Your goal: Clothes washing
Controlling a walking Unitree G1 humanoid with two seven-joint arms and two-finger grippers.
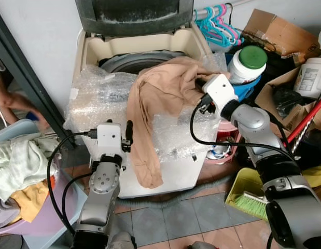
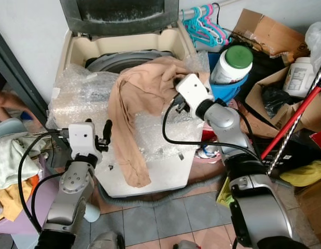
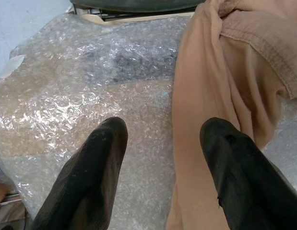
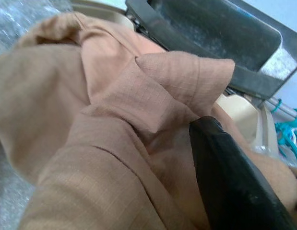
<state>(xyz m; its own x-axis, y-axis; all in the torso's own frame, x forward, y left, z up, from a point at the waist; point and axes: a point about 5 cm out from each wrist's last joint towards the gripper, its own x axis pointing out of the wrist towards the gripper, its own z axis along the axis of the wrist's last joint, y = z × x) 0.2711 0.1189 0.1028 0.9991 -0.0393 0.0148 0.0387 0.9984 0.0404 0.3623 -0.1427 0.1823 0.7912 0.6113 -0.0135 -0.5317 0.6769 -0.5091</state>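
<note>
The tan garment lies draped over the front edge of the top-loading washing machine, one bunched end resting at the drum opening and a long leg hanging down the machine's front panel, which suggests it is partway to being fed into the drum under the raised lid. The right end effector is buried in the bunched cloth at the machine's front right corner; one black finger shows pressed against a fold, but whether the fingers are closed on the fabric I cannot tell. The left end effector hovers over the bubble wrap that covers the machine's front ledge, fingers spread wide and holding nothing, one finger over the hanging leg, probably placed to gather that trailing part. The garment looks like light, finely checked woven cloth with a stitched hem, soft and creased, likely to slide off the slick wrap. A basket of more laundry sits left of the machine.
</note>
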